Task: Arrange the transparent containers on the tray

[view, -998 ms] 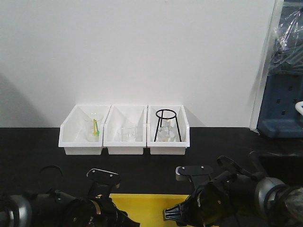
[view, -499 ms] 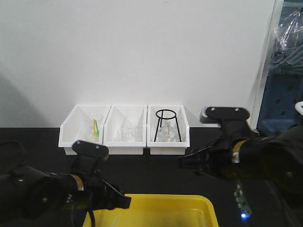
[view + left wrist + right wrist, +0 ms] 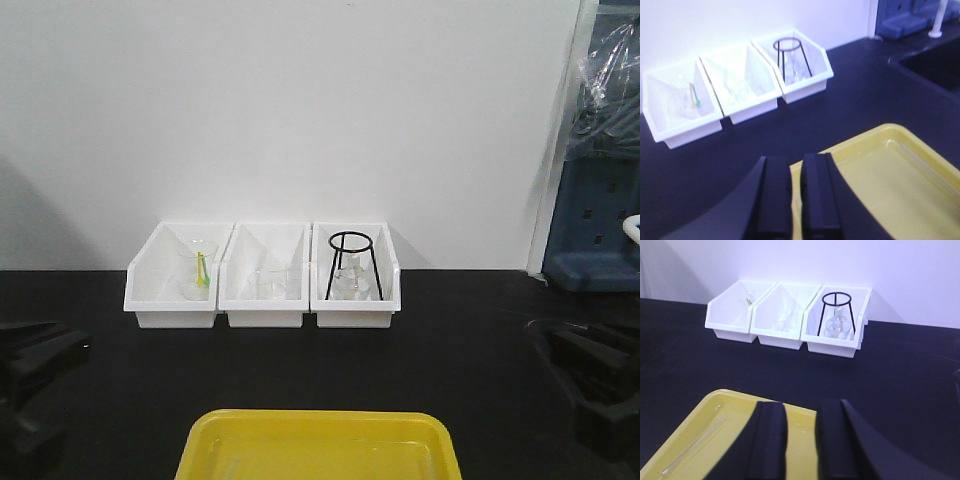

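Right tool [image 3: 801, 440], slightly parted, empty, above tray [image 3: 705, 410]; test tube [image 3: 690, 450] left.

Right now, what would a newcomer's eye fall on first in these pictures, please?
The bright yellow tray at the near edge of the black table stands out most. Behind it, against the white wall, three white bins sit side by side; the right-hand one holds a black wire tripod stand over glassware.

White wall [image 3: 300, 110], black tabletop [image 3: 300, 365]
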Robot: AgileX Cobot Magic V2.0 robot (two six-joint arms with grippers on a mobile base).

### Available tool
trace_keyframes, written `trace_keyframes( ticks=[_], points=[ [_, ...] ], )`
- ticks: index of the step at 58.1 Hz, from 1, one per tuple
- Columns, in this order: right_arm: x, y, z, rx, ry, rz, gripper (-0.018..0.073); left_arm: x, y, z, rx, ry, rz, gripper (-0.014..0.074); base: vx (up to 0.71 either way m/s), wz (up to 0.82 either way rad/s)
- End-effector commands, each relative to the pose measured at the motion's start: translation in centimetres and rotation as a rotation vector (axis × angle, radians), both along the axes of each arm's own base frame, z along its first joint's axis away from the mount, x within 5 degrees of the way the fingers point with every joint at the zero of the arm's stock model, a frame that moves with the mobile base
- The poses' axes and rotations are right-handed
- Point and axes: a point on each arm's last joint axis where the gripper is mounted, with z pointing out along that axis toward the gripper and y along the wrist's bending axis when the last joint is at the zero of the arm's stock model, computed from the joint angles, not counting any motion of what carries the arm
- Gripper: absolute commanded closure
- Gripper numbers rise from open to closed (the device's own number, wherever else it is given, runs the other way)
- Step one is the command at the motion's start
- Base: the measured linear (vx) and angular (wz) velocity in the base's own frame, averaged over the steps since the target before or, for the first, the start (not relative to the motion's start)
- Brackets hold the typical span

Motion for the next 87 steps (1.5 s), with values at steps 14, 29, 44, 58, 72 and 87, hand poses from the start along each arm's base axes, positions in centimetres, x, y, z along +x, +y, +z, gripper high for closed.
trace_keyframes(
  ticks=[14,29,44,58,72,87],
  points=[
    [-1.3,-0.7,2.0,0.027,-0.131,0.01,0.0547,-5.5,2.7,3.0,-0.112,-0.213,0.0,0.0547,0.0,0.0],
    [-1.3,-0.7,2.0,0.028,-0.13,0.01,0.0552,-5.5,2.7,3.0,-0.114,-0.217,0.0,0.0545,0.0,0.0],
    [-1.3,-0.7,2.0,0.028,-0.13,0.01,0.0552,-5.4,3.1,2.9,-0.009,-0.253,0.021,0.0545,0.0,0.0],
    [-1.3,-0.7,2.0,0.028,-0.13,0.01,0.0552,-7.7,5.1,-1.8,-0.056,-0.278,0.121,0.0603,0.0,0.0],
    [-1.3,-0.7,2.0,0.028,-0.13,0.01,0.0552,-10.5,6.9,-10.7,-0.167,-0.28,0.291,0.0605,0.0,0.0],
    [-1.3,-0.7,2.0,0.027,-0.129,0.01,0.0552,-10.4,7.3,-17.9,-0.226,-0.351,0.385,0.0605,0.0,0.0]
  ],
)
